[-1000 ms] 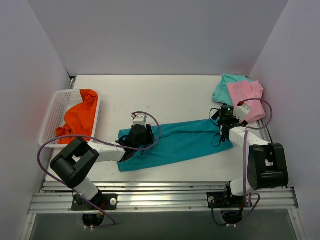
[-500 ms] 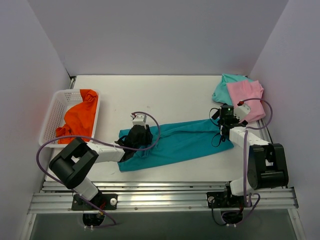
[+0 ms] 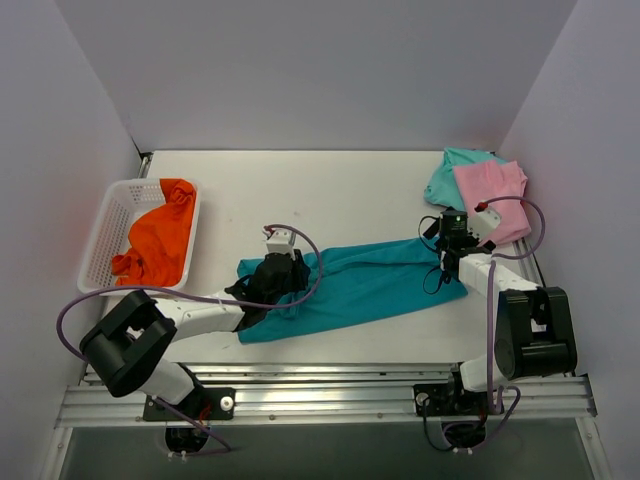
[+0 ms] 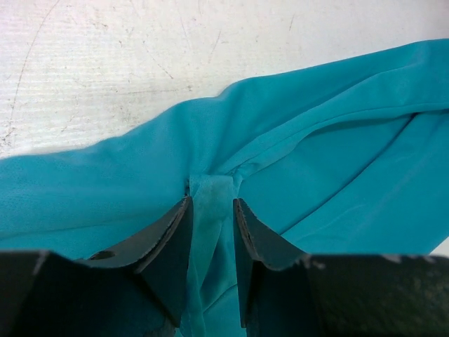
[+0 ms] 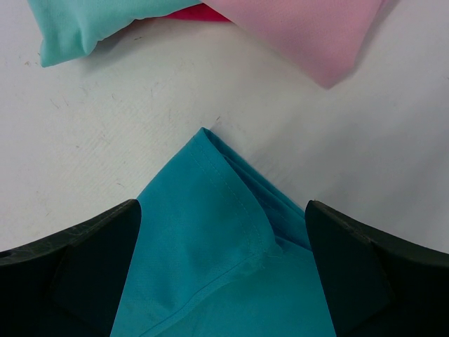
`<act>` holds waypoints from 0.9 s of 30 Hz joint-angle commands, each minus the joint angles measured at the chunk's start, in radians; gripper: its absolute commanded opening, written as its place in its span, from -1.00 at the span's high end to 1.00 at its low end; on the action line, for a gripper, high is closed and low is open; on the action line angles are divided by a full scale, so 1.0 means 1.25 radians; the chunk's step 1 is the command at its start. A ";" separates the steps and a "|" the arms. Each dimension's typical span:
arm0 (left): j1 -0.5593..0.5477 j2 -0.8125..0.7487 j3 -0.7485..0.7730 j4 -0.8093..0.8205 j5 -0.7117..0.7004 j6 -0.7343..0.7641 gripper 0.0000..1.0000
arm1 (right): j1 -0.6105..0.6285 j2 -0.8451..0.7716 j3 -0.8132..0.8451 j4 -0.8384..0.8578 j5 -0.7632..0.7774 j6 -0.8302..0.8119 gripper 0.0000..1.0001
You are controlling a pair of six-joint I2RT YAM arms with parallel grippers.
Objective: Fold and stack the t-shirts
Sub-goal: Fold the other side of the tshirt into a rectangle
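Teal shirt [image 3: 360,285] spans the near edge: left gripper [image 4: 211,210] hovers part-open over a fold, right gripper [image 5: 223,208] gapes wide around its corner. Just beyond, pink shirt [image 3: 490,195] overlaps mint shirt [image 3: 447,175] at the far-right corner.

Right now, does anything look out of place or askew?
Nothing damaged or spilled. The teal shirt lies slantwise, bunched beneath the part-open left gripper. The orange shirt sits crumpled in the basket, unfolded.

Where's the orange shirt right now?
In the top view, the orange shirt lies bunched in the white basket at far left, apart from the teal shirt spread out to its right.
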 commanded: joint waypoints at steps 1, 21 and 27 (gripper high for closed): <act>-0.004 -0.005 0.014 -0.010 -0.025 0.011 0.24 | -0.002 -0.003 -0.001 0.012 0.015 -0.007 -0.99; -0.028 -0.059 -0.029 0.013 -0.097 0.035 0.14 | 0.000 0.002 -0.008 0.023 0.005 -0.007 -0.98; -0.028 0.071 -0.007 0.082 -0.034 0.008 0.22 | 0.001 0.000 -0.010 0.023 0.006 -0.007 -0.99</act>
